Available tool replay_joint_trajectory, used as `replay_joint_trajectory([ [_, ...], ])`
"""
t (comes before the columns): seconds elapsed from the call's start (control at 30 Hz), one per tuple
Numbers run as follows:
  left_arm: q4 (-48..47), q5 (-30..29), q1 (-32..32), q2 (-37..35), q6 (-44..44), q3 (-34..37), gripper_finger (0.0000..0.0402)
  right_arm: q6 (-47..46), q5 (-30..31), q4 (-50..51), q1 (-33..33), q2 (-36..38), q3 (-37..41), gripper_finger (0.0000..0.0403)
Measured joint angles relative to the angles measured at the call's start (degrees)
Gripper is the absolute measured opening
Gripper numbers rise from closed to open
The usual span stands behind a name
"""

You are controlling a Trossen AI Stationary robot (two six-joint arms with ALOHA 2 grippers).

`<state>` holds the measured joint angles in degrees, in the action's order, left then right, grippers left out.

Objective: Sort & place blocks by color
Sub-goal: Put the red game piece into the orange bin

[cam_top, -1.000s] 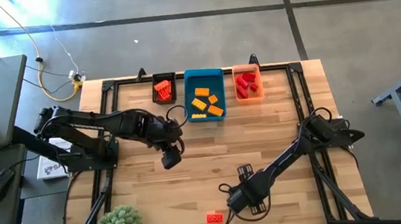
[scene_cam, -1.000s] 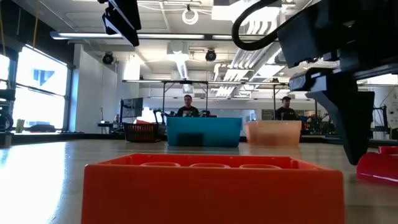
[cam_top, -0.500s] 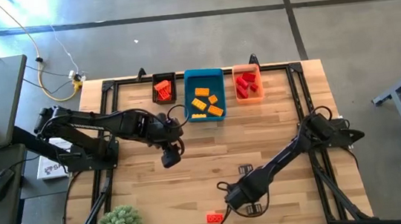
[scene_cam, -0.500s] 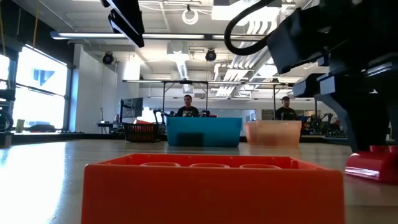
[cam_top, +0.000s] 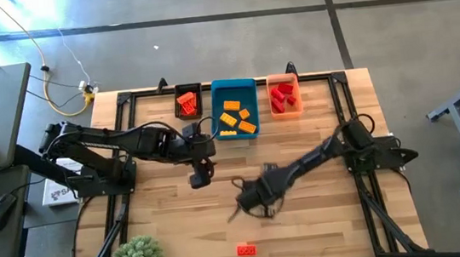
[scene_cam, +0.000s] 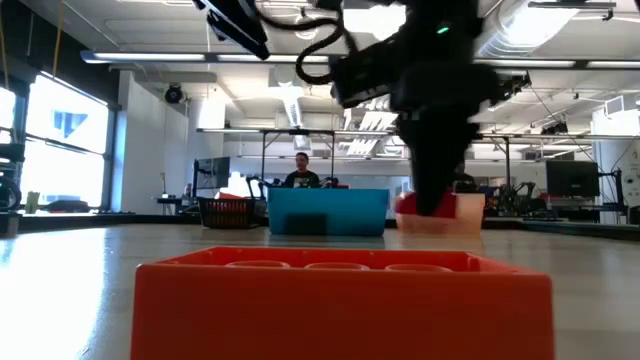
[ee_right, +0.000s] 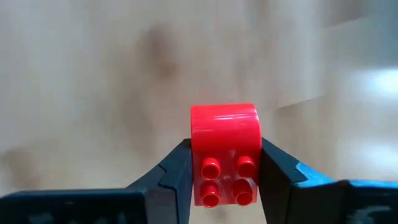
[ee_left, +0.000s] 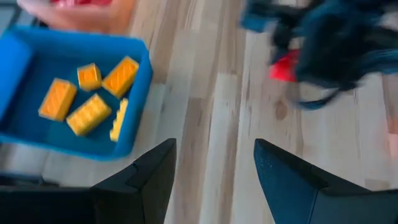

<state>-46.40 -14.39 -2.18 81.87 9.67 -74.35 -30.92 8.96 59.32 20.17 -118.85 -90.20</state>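
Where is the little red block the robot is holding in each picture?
High view: not visible; hidden under the right gripper mid-table.
Low view: red block below the dark gripper, before the orange bin.
Left wrist view: red blur in the far gripper.
Right wrist view: centre, between the fingers.
Shared landmark: blue bin.

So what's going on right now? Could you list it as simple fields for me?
right gripper: shut on a red block, lifted above mid-table
left gripper: open, empty, near the blue bin
blue bin: yellow-orange blocks
black bin: orange blocks
orange bin: red blocks
left on table: one orange-red block at the near edge
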Motion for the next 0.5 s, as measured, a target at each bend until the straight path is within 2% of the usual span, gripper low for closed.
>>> replay_joint_trajectory([
  [0.13,1.38,-1.75,0.01,0.00,-5.73,0.00,0.0203,0.52,4.32,3.74,-5.40,0.00,-2.05,0.0112],
  [0.27,1.35,-7.29,0.55,0.00,-10.40,0.00,0.0203,0.67,7.91,7.88,-11.03,0.00,-3.99,0.0112],
  [0.37,1.35,-10.75,1.80,0.00,-10.91,0.00,0.0203,1.36,10.17,11.03,-15.27,0.02,-5.51,0.0112],
  [0.5,1.28,-12.02,4.01,0.00,-10.97,0.00,0.0203,1.43,12.35,15.54,-20.33,0.02,-7.92,0.0112],
])
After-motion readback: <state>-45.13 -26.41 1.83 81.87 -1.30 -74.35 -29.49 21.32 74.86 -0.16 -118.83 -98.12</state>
